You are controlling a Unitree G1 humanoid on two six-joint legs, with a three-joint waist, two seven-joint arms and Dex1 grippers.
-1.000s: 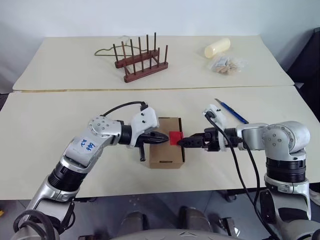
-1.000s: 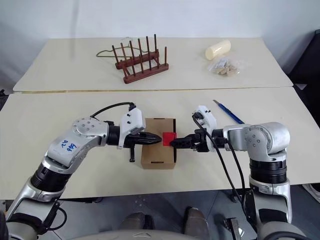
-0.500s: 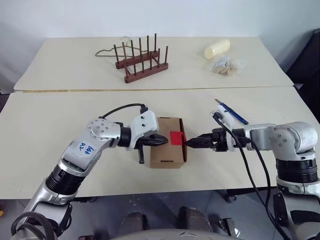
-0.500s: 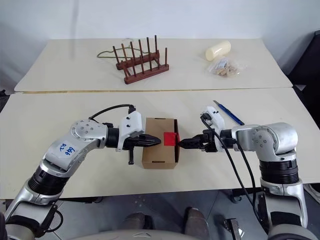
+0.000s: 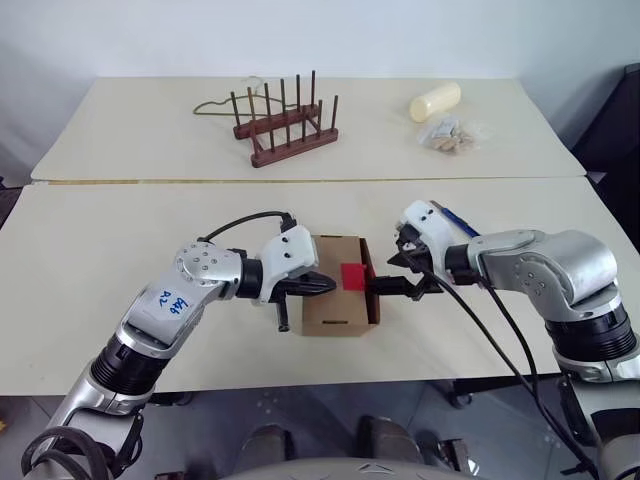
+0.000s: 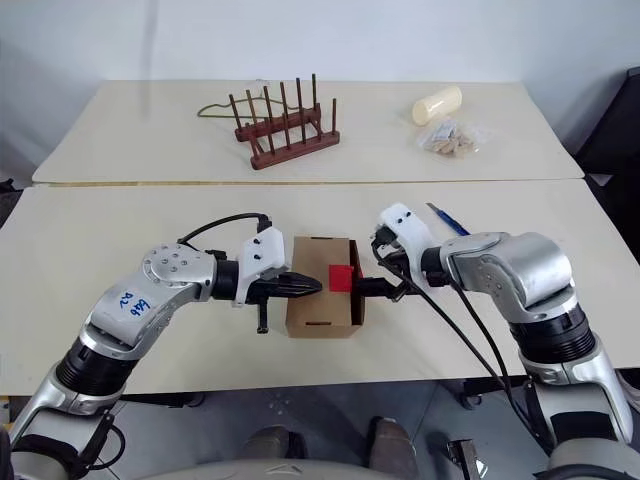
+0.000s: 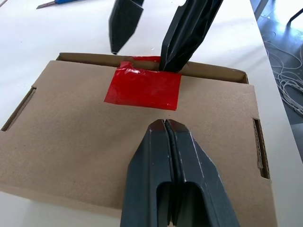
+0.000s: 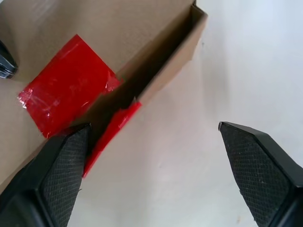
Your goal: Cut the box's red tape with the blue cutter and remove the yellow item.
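The brown box (image 5: 335, 305) sits in the middle of the near table with its lid slightly ajar at the right edge. The red tape (image 7: 143, 88) lies on the lid and is split at that edge, with a strip (image 8: 110, 135) hanging on the side wall. My left gripper (image 7: 164, 125) is shut and empty, its tips resting on the lid just left of the tape. My right gripper (image 8: 154, 126) is open; one finger (image 8: 57, 175) sits at the tape by the lid gap, the other (image 8: 260, 161) over bare table. The blue cutter (image 6: 447, 218) lies behind the right gripper. The yellow item is on the far table.
On the far table stand a wooden peg rack (image 5: 285, 125), a cream cylinder (image 5: 435, 100) and a clear bag of small pieces (image 5: 452, 133). A seam (image 5: 150, 181) divides the two tables. A cable (image 5: 500, 320) trails from the right wrist.
My right wrist has rolled, so its open fingers now stand at a different angle at the box's right edge. The left gripper and the box have not moved.
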